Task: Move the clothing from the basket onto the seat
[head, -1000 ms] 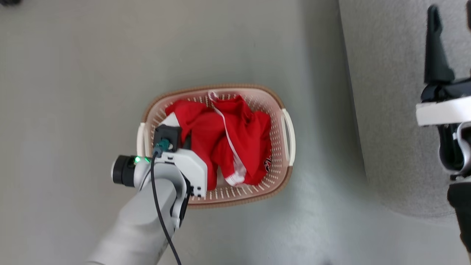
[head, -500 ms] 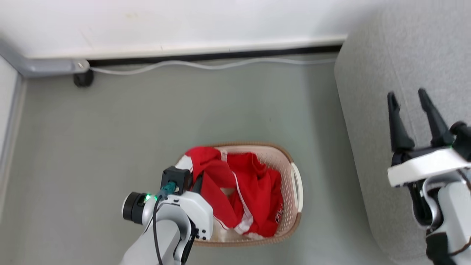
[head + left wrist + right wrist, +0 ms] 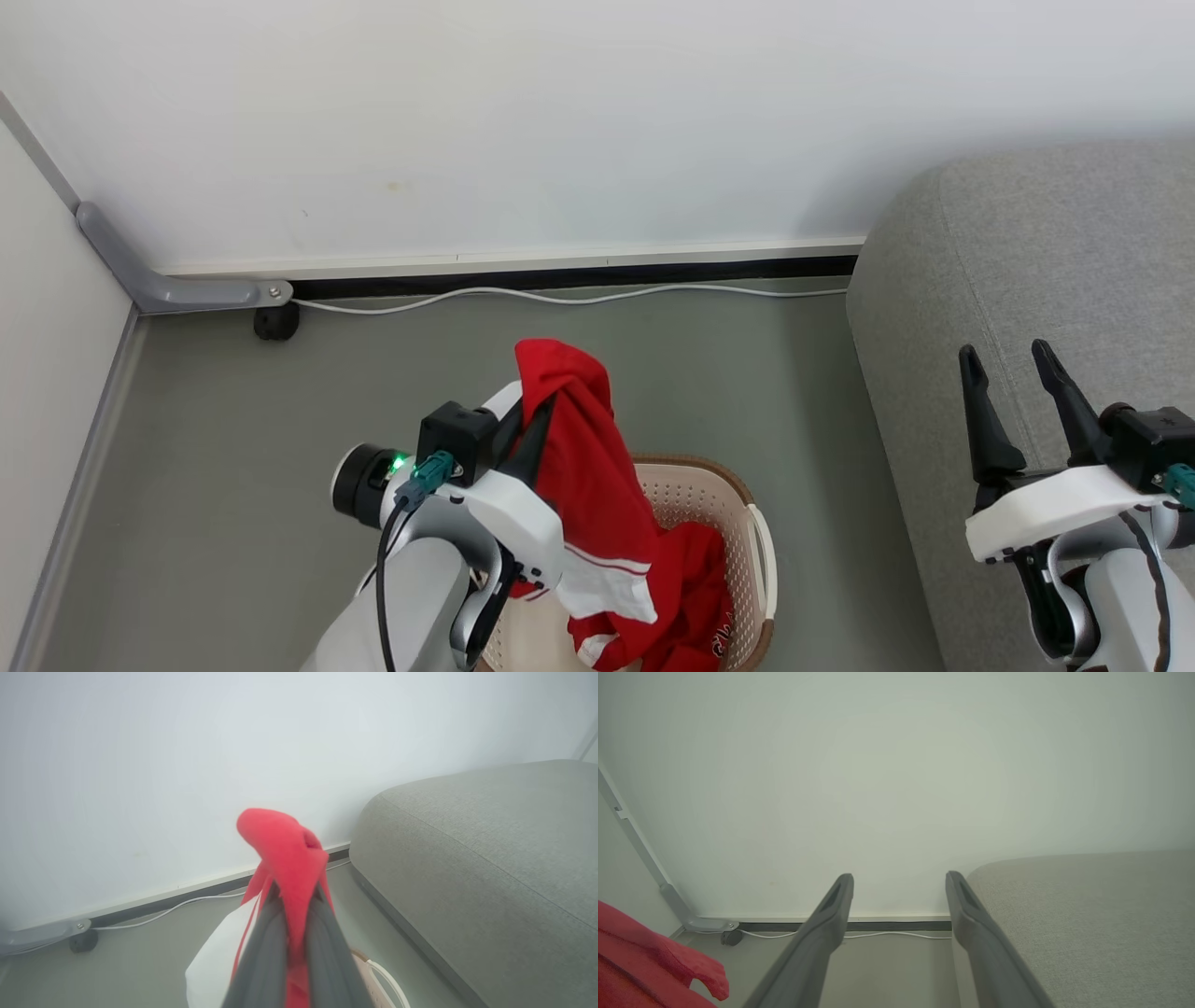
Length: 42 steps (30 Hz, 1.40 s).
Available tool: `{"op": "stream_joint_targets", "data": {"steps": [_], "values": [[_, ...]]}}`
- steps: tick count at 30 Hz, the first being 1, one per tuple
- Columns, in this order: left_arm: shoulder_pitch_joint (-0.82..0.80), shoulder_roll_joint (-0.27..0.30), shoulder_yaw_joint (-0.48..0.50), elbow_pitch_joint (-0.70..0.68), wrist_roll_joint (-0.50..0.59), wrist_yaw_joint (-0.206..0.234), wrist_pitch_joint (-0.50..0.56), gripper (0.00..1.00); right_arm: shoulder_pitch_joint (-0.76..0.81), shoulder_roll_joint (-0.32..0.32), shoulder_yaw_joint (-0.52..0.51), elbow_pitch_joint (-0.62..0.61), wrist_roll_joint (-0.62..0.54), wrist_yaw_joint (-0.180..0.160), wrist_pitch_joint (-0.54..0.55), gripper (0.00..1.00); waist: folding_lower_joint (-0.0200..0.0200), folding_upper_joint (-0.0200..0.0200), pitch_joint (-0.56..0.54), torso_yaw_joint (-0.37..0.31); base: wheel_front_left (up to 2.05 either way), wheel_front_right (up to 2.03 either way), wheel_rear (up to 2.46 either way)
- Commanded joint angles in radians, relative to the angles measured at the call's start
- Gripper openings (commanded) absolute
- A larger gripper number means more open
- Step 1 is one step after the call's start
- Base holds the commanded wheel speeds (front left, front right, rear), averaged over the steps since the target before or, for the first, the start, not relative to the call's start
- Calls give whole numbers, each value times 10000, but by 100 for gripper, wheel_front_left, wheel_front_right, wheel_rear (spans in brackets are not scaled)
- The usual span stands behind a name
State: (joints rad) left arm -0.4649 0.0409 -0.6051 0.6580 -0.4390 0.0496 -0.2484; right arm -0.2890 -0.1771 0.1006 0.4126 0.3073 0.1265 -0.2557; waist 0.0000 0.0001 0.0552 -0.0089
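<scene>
Left pincer [image 3: 546, 409]: pressed together on a fold of the clothing [image 3: 597, 485], held up above the basket [image 3: 758, 541]
Clothing: red with a white panel, hanging from the grip, lower end bunched inside the basket on the floor
Right pincer [image 3: 1004, 353]: spread, empty, near the seat [image 3: 1027, 243]
Left wrist view: red fabric bulging past the fingertips [image 3: 266, 952]
Head view: adds the basket below and a cable [image 3: 560, 297] along the wall
Lettering [image 3: 721, 644]: white print on red, too small to read

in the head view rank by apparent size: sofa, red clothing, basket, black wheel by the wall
1. sofa
2. red clothing and basket: unsure, the clothing is lifted nearer the camera
3. black wheel
</scene>
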Motion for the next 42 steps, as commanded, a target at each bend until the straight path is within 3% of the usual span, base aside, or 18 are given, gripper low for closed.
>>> {"op": "stream_joint_targets", "data": {"steps": [1, 11, 25, 32, 42], "values": [[-403, 99, 359, -336, 83, -78, -133, 0, -37, -51, 134, -170, -40, 42, -61, 100, 0, -1, -20, 6, 0, 0, 0], [-1664, 95, -136, -2357, 178, -366, -133, 0, 8, 16, 88, -3, -105, 42, -61, 100, 0, -1, 37, -19, 0, 0, 0], [-3342, 94, -1190, -3016, -398, 35, -133, 0, -144, 73, 469, -49, 35, 42, -61, 100, 0, -1, 266, -112, 0, 0, 0], [-3426, 93, -1538, -3017, -507, 157, -133, 0, -639, -382, 2184, -1019, 796, 42, -61, 100, 0, -1, 416, -102, 0, 0, 0], [-3446, 93, -1733, -2997, -565, 187, -133, 0, -1875, -2061, 5202, -2342, 1959, 42, -61, 100, 0, -1, 532, 51, 0, 0, 0]]}}
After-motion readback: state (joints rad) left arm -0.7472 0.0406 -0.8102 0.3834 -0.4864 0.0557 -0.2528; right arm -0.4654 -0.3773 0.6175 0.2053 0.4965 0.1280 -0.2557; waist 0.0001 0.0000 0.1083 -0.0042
